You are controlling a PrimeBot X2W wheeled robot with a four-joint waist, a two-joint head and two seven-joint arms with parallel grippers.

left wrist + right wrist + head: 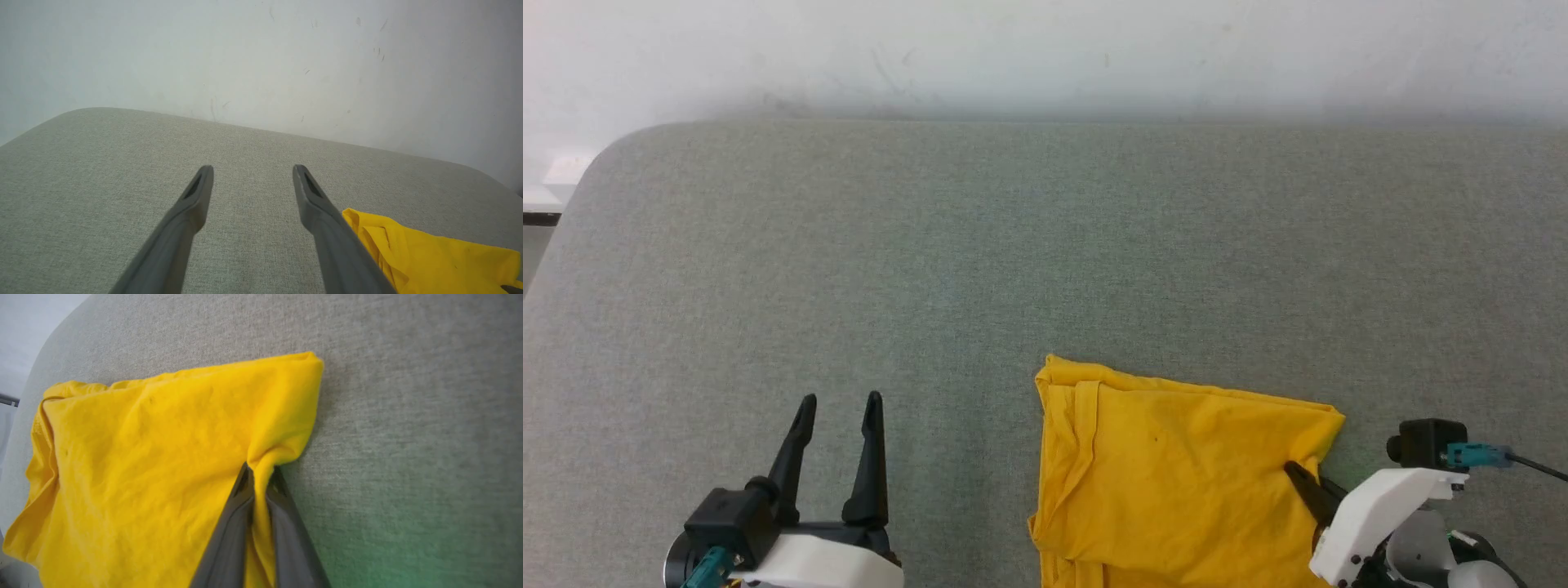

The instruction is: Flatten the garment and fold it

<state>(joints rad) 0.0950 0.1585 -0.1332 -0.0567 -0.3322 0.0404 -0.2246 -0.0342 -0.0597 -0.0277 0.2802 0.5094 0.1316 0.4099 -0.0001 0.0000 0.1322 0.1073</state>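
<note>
Garment [1176, 482] lies on the grey fabric-covered worktop [849, 245], at the near edge and right of the middle, with its near part running out of the head view at the bottom. It shows as a rough rectangle of plain bright yellow cloth, lightly creased. A hemmed strip runs along its left side, where the layers bunch a little. Its far left corner is rounded and slightly raised, and its far right corner comes to a blunt point.

The right gripper [1294, 472] comes in from the near right corner of the worktop and meets the garment's right edge just below that far right corner. In the right wrist view its fingers [233, 531] are pressed together on a fold of the yellow cloth, which puckers and draws in toward the tips.

The left gripper [841, 400] is at the near edge, left of the middle and well apart from the garment. Its fingers [192, 204] are spread wide over bare fabric with nothing between them. They do not touch the surface. A pale, scuffed wall [1045, 57] stands behind the far edge.
</note>
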